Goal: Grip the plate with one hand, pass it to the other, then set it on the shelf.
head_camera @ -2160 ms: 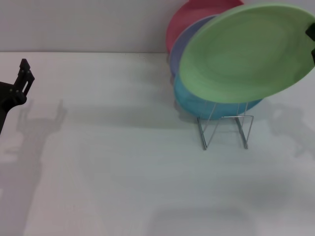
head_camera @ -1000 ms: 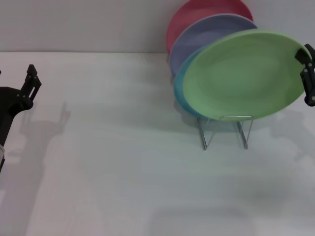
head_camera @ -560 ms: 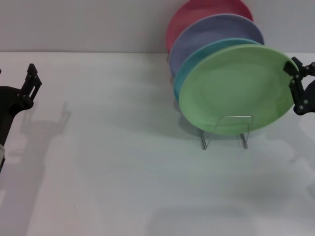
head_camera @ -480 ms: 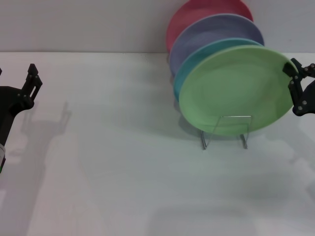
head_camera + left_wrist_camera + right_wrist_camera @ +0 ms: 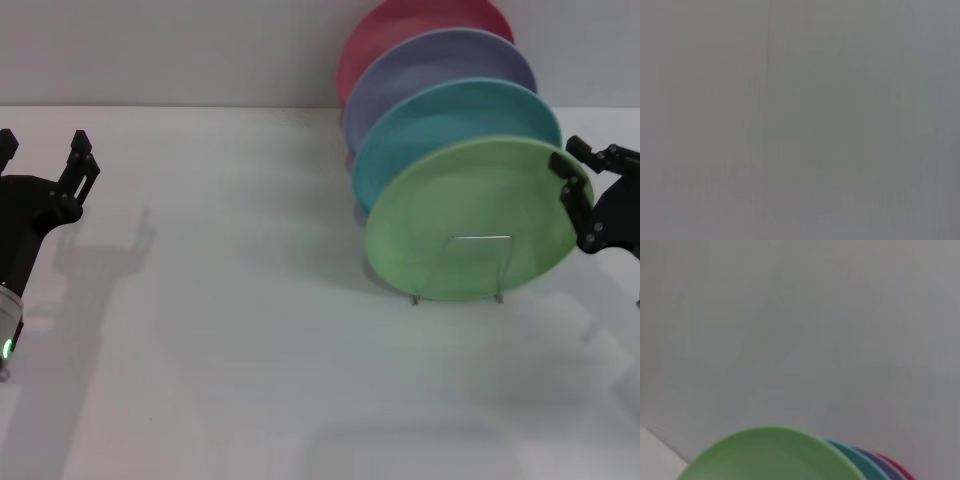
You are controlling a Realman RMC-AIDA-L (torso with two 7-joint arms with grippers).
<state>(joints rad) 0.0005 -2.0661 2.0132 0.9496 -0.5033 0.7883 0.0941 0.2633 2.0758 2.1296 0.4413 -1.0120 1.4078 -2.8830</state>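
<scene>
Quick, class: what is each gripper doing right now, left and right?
Left gripper: open, empty, far from the wire rack.
Right gripper: nearly closed at the light-green plate's rim.

1. Green plate [image 5: 470, 220] stands upright in wire rack [image 5: 478, 265], frontmost; turquoise plate [image 5: 440, 120], lavender plate [image 5: 430, 60], red plate [image 5: 400, 20] stacked behind.
2. Right claw [image 5: 578, 200] at plate's right rim, fingers nearly closed; contact w/ rim unclear.
3. Left claw [image 5: 45, 160] far left over white tabletop [image 5: 250, 350], fingers apart, holding nothing; green ring lit.

Open table [image 5: 250, 350] left of racked plates [image 5: 440, 140].
</scene>
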